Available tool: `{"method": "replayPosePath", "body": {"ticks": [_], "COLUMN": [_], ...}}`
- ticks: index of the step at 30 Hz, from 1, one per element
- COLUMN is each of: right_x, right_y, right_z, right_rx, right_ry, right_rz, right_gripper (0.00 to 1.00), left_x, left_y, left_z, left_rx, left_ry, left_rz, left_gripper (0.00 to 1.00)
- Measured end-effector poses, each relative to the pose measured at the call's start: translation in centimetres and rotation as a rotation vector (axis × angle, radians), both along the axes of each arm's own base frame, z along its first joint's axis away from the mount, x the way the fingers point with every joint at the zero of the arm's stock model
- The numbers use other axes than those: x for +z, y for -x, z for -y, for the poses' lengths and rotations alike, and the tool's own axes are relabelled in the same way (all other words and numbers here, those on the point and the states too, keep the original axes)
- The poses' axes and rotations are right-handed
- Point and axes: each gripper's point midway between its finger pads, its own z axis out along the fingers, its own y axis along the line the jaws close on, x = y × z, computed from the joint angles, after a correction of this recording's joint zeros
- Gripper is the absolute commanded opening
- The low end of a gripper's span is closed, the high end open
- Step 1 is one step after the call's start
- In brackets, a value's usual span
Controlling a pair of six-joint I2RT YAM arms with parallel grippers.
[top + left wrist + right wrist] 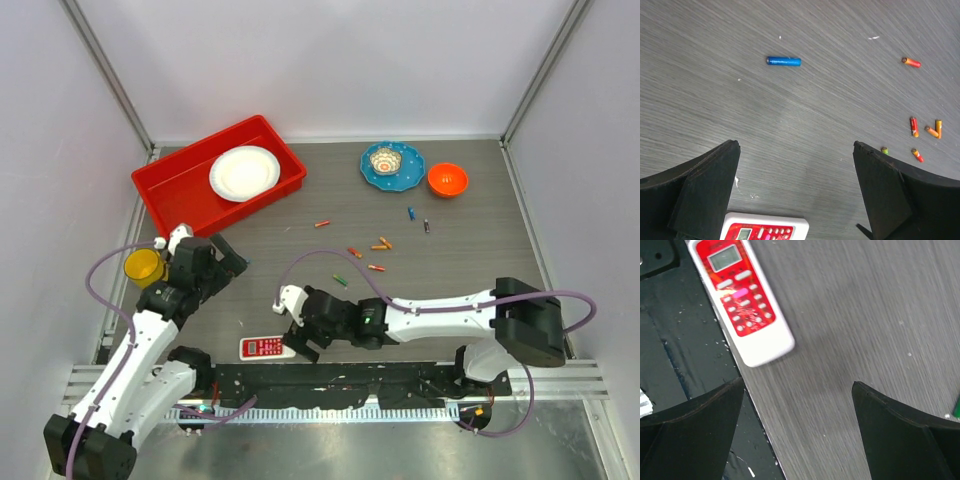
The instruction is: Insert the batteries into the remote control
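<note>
The remote control (262,347) lies flat with its red button side up at the near edge of the table (450,260), left of the middle, right where the grey top meets the black plate (330,380) that carries the arms. In the right wrist view the remote control (742,300) lies wholly on the grey top, its long side along the edge of the black plate.

The right gripper (292,330) hangs just beside the remote control on its right, jaws spread wide with nothing between them; its own camera shows only bare table in the gap of the right gripper (800,430), with a green battery (957,407) at the picture's edge.

The left gripper (228,260) is further back toward the left edge, jaws also wide apart and holding nothing. In its own view the left gripper (795,190) is above the table, with a blue battery (783,61) lying alone beyond it and the remote control (765,231) at the bottom. A yellow cup (145,267) stands just beside this arm near the left edge.

The batteries (376,268) lie loose around the middle of the table, well apart from the remote control, mostly orange-red, with 2 darker ones further right.

At the far left corner a red tray (165,190) holds a white plate (244,172). Along the far edge sit a blue plate (408,175) with a small bowl (385,160) on it and an orange bowl (447,179) just beside it
</note>
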Motion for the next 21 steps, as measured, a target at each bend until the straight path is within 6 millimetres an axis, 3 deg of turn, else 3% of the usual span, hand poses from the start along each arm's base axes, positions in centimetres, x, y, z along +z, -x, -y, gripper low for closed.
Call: {"method": "replayPosePath", "body": {"ticks": [14,21], "right_x": [-0.8,-2.7], "right_y": [0.9,1.7], "right_z": [-5.9,-6.4], "right_rx": [0.218,0.281], "right_ry": [0.020,0.056], "right_rz": [0.049,0.020], "right_gripper": [0.90,0.88], "left_x": [-1.4,-1.7], "left_y": [1.0,1.3], "left_z": [1.1,1.2], "left_rx": [-0.063,-0.074], "left_ry": [0.063,0.074], "left_rz": [-0.060,-0.072], "left_gripper": [1.00,1.00]}}
